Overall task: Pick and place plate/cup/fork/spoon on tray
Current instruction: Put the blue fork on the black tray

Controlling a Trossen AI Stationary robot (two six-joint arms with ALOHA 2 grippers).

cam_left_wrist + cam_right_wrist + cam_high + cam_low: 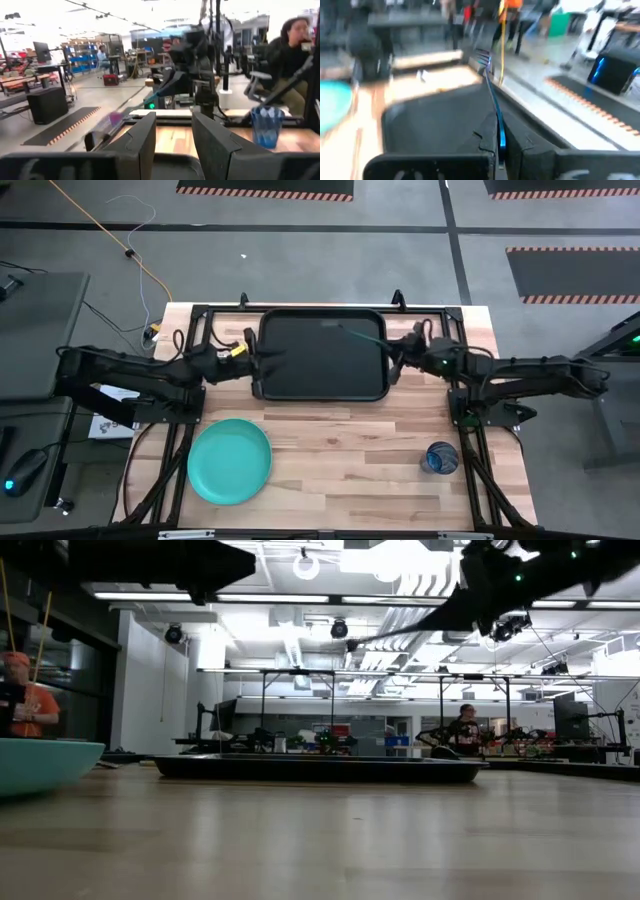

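- No readable writing shows on anything.
- The tray [322, 355] sits at the bench's [340, 450] far middle edge, with bare wood in front of it.
- The plate [229, 460] lies near the front left; the cup [441, 457] stands front right, well apart from it.
- The right gripper [392, 350], at the tray's right rim, has its jaws closed on a fork [490, 95] whose tines reach over the tray.
- The left gripper [268, 360], at the tray's left rim, has jaws part open, holding nothing.
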